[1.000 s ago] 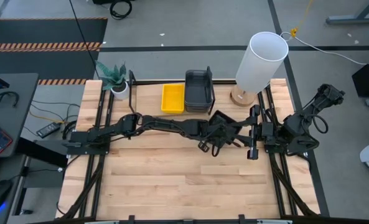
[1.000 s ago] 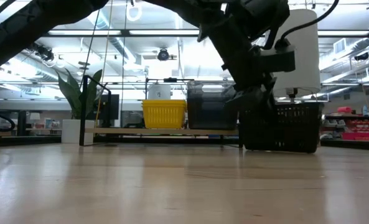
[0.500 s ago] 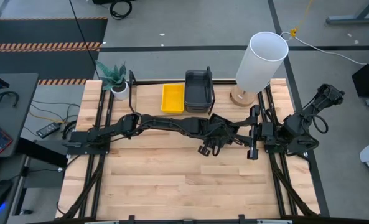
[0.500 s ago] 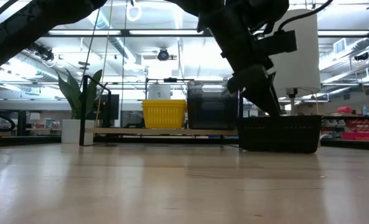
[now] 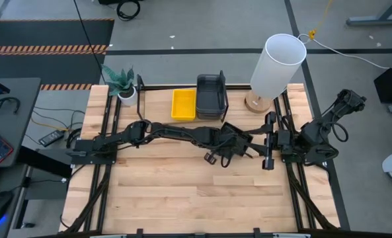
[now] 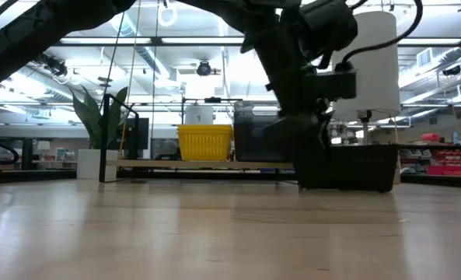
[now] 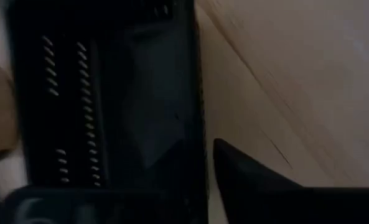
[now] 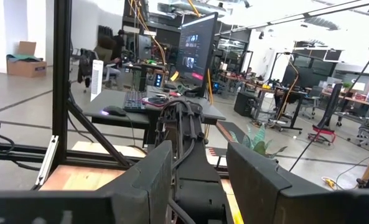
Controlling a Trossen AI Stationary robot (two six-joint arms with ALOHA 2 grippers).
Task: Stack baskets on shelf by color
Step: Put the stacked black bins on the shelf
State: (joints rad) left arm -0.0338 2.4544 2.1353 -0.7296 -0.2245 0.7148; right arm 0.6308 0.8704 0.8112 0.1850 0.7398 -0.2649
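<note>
A black mesh basket (image 6: 354,167) sits flat on the table right of centre; my left arm covers most of it in the high view. My left gripper (image 5: 212,157) hangs over the basket's left end (image 6: 304,148), open, astride one side wall. On the shelf (image 5: 157,102) at the far edge stand a yellow basket (image 5: 184,104) and, right of it, a dark grey basket stack (image 5: 211,96). My right gripper (image 8: 200,168) is open and points sideways high over the table, just right of centre. My left gripper comes from above at the black mesh basket's side wall (image 7: 200,112). One finger (image 7: 252,186) stands outside the wall over the bare table; the other is lost in the dark inside the basket. I cannot tell whether either finger touches the wall.
A tall white lamp (image 5: 275,63) on a wooden foot stands at the shelf's right end. A potted plant (image 5: 121,84) stands at its left end. Bare wooden tabletop (image 5: 196,192) spreads across the near half.
My left gripper has shifted a little toward the table's left and near edges. It rose above the basket half a second ago and has come down again at the basket's left end. The black mesh basket stood taller in the low view a second ago and now lies lower and flat.
</note>
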